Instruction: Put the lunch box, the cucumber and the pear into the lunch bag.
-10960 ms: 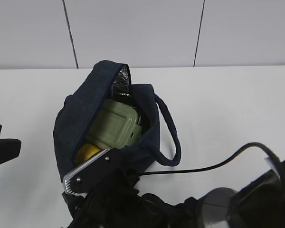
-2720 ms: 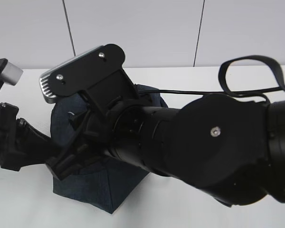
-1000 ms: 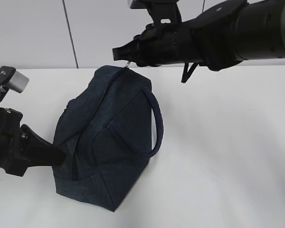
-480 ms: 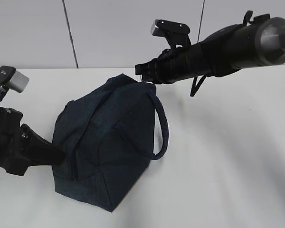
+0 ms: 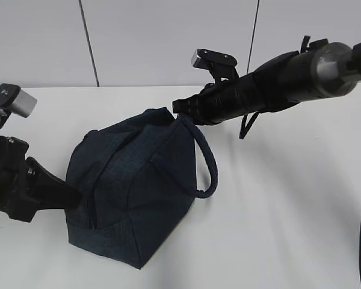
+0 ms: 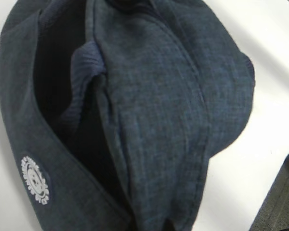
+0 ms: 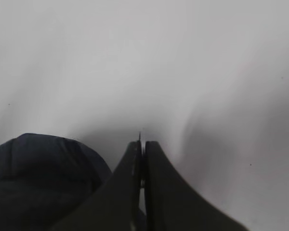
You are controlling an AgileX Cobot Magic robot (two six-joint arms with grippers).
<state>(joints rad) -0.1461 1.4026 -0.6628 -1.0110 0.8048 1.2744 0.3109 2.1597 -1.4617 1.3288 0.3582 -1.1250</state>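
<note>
Closed lunch bag (image 5: 132,192) fills the table (image 5: 289,211) between both sets of fingers; left gripper (image 5: 69,197) presses its near end, right gripper (image 5: 179,108) its far top. Bare tabletop lies beyond the right fingers.

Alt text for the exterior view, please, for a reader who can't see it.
A navy lunch bag, closed so nothing inside shows, sits on a white table. The left hand presses against its left end, while the right hand, shut, reaches in from the right to the bag's far top corner, beside a looped handle.
</note>
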